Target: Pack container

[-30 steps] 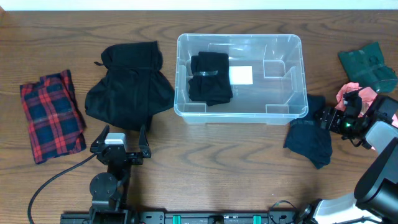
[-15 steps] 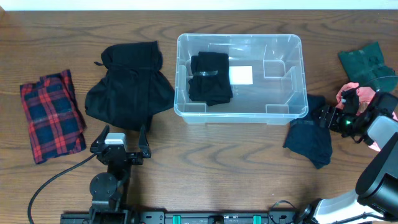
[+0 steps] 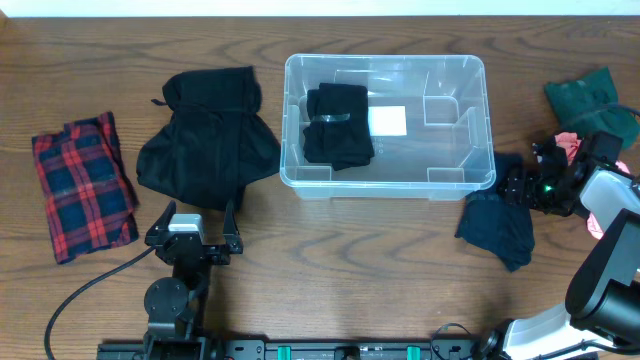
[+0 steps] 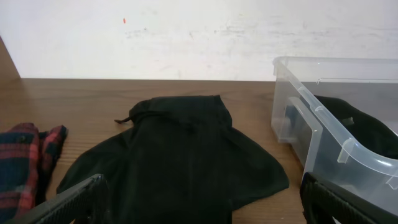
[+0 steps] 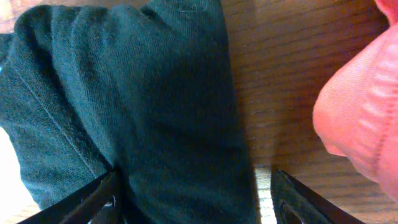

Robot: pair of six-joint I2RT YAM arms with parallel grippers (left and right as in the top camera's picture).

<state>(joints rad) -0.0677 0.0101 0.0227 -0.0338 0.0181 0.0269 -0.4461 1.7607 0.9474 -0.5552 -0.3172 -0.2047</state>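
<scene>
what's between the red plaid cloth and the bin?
A crumpled black garment, between the plaid cloth and the bin, close to the bin's left wall. Overhead view shows it.

A brown wooden table (image 3: pixel 400 260) carries a clear plastic container (image 3: pixel 390 188) set a little right of centre. Just left of the container lies a crumpled black garment (image 3: pixel 205 145). Farther left lies a folded red and blue plaid cloth (image 3: pixel 82 185). Near the container's front right corner lies a dark blue cloth (image 3: pixel 497 228). Beyond it to the right, a pink cloth (image 5: pixel 360 112) lies just beside it. A dark green cloth (image 3: pixel 585 100) lies well right of the container, toward the back.
</scene>
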